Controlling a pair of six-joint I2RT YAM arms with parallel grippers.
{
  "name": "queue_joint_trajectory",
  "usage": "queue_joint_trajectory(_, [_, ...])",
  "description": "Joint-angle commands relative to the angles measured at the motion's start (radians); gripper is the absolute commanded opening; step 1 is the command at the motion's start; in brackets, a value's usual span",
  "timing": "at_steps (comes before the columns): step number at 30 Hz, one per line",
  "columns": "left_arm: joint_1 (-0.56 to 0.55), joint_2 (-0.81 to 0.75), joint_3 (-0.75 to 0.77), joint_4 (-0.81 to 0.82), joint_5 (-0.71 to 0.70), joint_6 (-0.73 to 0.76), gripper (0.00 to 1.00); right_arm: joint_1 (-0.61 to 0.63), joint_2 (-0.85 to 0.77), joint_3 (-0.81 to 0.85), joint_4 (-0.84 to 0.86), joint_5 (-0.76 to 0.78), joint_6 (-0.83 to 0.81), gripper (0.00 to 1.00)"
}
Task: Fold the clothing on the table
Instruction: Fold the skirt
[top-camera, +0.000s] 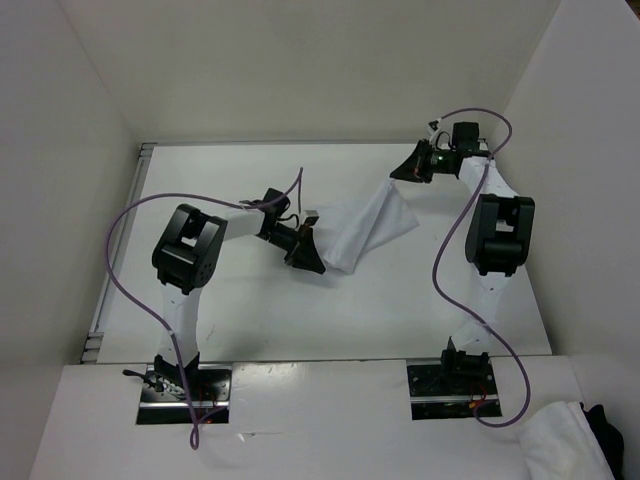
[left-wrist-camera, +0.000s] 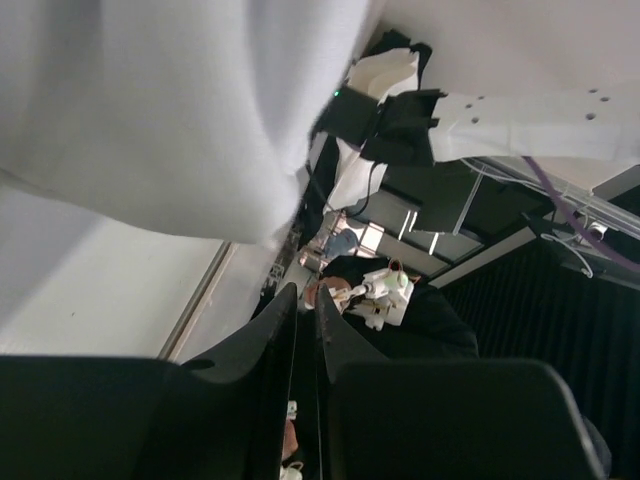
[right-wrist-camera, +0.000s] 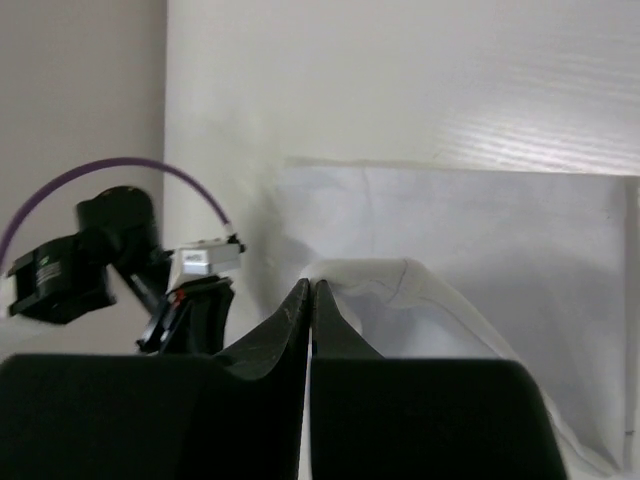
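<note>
Around the table (top-camera: 250, 320), on its left, far and right sides, stand plain white wall panels (top-camera: 300, 60). A thin metal strip (top-camera: 93, 338) runs along the table's left edge. Both arm bases sit at the near edge.

Over the middle of the table, toward the far right corner, the clothing (top-camera: 365, 230) is stretched as a white band. Its long axis runs on a diagonal, with the lower, wider end pointing at the near left corner. The narrower end rises toward the far right corner. Off the near right corner lies a bulkier white fabric mound (top-camera: 560, 445), well apart from the band.

The right gripper (top-camera: 403, 172) is at the far end of the band. In the right wrist view its fingers (right-wrist-camera: 300, 310) are pressed together on a raised fold of the cloth. The left gripper (top-camera: 312, 258) is just beside the near end. In the left wrist view its fingers (left-wrist-camera: 275, 330) stand a narrow slit apart with nothing seen between them. There the fabric hangs just beyond the tips.

Only the left wrist view shows the garment's underside and a dark, blurred room past the table edge. Only the right wrist view shows the cloth's fold up close, with a purple cable (right-wrist-camera: 120, 170) behind it.
</note>
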Motion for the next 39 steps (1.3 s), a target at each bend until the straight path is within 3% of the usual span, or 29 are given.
queue_joint_trajectory(1, [0.02, 0.014, 0.059, 0.081, 0.042, -0.059, 0.19, 0.035, 0.023, 0.076, 0.091, 0.153, 0.034, 0.0])
queue_joint_trajectory(5, [0.041, 0.014, 0.047, 0.081, 0.042, -0.059, 0.22, 0.067, 0.069, 0.123, 0.08, 0.271, 0.035, 0.0])
queue_joint_trajectory(6, [0.059, 0.014, 0.047, 0.064, 0.029, -0.038, 0.22, 0.067, 0.078, 0.149, 0.08, 0.282, 0.026, 0.06])
queue_joint_trajectory(8, [0.095, -0.027, 0.083, -0.032, -0.069, 0.016, 0.28, 0.067, 0.087, 0.187, 0.068, 0.247, -0.018, 0.41])
queue_joint_trajectory(9, [0.095, -0.049, 0.103, -0.058, -0.114, 0.067, 0.33, 0.067, 0.087, 0.197, 0.038, 0.247, -0.037, 0.66])
queue_joint_trajectory(16, [0.087, -0.305, 0.151, -0.112, -0.623, 0.192, 0.56, 0.058, 0.014, 0.178, -0.01, 0.201, -0.141, 0.9])
queue_joint_trajectory(17, [0.048, -0.324, 0.171, -0.112, -0.743, 0.21, 0.6, 0.047, 0.003, 0.178, -0.021, 0.201, -0.155, 0.91])
queue_joint_trajectory(20, [-0.009, -0.347, 0.214, -0.138, -0.899, 0.277, 0.67, 0.037, -0.035, 0.159, -0.039, 0.201, -0.215, 0.91])
queue_joint_trajectory(26, [-0.193, -0.278, 0.326, -0.192, -1.161, 0.438, 0.67, 0.004, -0.129, 0.065, -0.059, 0.223, -0.337, 0.91])
queue_joint_trajectory(31, [-0.305, -0.29, 0.259, -0.152, -1.478, 0.509, 0.65, -0.048, -0.166, 0.034, -0.085, 0.242, -0.387, 0.91])
queue_joint_trajectory(34, [-0.382, -0.301, 0.205, -0.076, -1.655, 0.57, 0.77, -0.091, -0.201, 0.01, -0.096, 0.242, -0.408, 0.91])
queue_joint_trajectory(36, [-0.413, -0.301, 0.182, -0.016, -1.697, 0.637, 0.87, -0.102, -0.233, -0.019, -0.105, 0.242, -0.437, 0.91])
queue_joint_trajectory(39, [-0.445, -0.278, 0.172, 0.018, -1.726, 0.674, 0.93, -0.111, -0.258, -0.044, -0.118, 0.253, -0.466, 0.91])
